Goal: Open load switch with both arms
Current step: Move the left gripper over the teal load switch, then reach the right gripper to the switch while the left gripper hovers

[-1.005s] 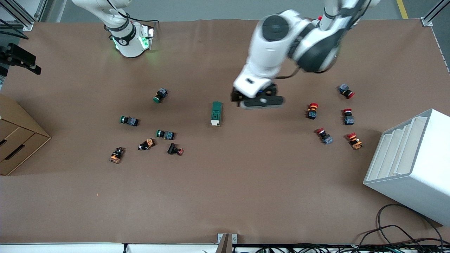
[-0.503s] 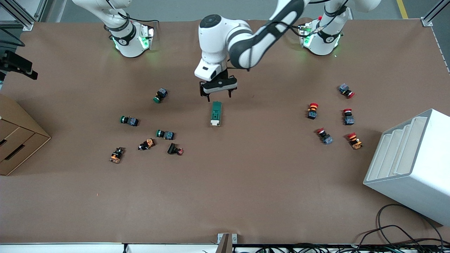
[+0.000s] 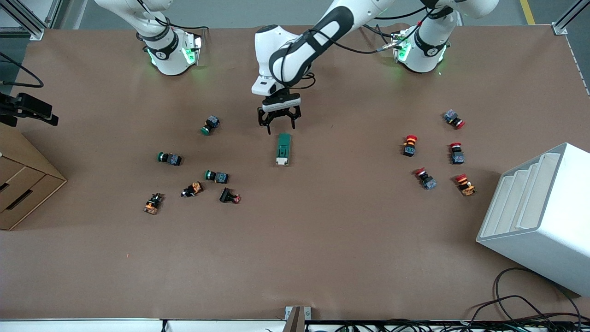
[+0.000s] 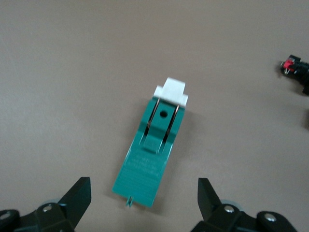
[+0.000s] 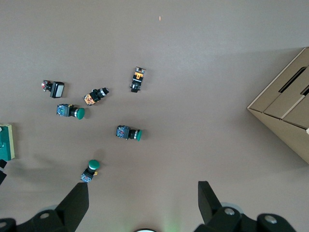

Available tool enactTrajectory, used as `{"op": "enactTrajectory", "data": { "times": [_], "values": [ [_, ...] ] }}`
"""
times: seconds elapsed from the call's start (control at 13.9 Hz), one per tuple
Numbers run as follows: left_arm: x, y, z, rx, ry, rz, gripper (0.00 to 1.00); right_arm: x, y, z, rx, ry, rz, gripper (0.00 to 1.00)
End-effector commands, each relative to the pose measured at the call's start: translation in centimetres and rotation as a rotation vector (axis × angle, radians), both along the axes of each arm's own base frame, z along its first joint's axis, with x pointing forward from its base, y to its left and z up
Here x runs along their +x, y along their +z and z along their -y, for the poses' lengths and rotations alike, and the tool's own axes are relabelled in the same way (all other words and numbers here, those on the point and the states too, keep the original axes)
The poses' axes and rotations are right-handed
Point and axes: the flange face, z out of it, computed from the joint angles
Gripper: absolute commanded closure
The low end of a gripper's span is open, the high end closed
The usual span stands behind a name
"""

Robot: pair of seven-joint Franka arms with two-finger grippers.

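The load switch, a dark-green block with a white tab at its end nearer the front camera, lies flat mid-table. My left gripper hangs open just over the switch's farther end, touching nothing. In the left wrist view the load switch lies lengthwise between the spread fingers of the left gripper, white tab pointing away. My right gripper is open and empty, high above the table near its own base; the load switch shows only at the edge of that view.
Green-capped pushbuttons and other small parts lie toward the right arm's end. Red-capped pushbuttons lie toward the left arm's end. A cardboard drawer box and a white rack stand at the table's ends.
The left arm swung in from the red-button side to the switch's farther end and came down lower, gripper open throughout. The switch has not moved.
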Motion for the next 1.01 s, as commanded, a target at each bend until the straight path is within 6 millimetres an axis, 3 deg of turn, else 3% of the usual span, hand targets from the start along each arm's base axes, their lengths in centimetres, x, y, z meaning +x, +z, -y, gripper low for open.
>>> {"op": "enactTrajectory", "data": {
  "times": [0.0, 0.22, 0.36, 0.65, 0.79, 0.93],
  "values": [
    [-1.2, -1.1, -1.0, -0.013, -0.016, 0.074, 0.02, 0.7, -0.9, -0.7, 0.009, 0.010, -0.012, 0.00],
    [-2.3, -4.5, -4.0, 0.039, -0.152, 0.217, 0.04, 0.7, -1.4, -1.1, -0.003, 0.008, -0.027, 0.00],
    [-2.6, -6.1, -4.3, 0.022, -0.192, 0.269, 0.04, 1.0, -2.0, -2.1, -0.003, -0.079, -0.030, 0.00],
    [-2.8, -7.6, -4.4, 0.092, -0.311, 0.324, 0.04, 1.9, -4.1, -10.1, -0.059, -0.383, -0.066, 0.00],
    [-2.7, -7.8, -4.3, 0.159, -0.355, 0.348, 0.04, 3.2, -6.8, -11.6, -0.091, -0.392, -0.095, 0.00],
    [-2.8, -8.7, -3.8, 0.193, -0.351, 0.370, 0.04, 3.7, -7.6, -13.8, -0.087, -0.447, -0.082, 0.00]
  ]
}}
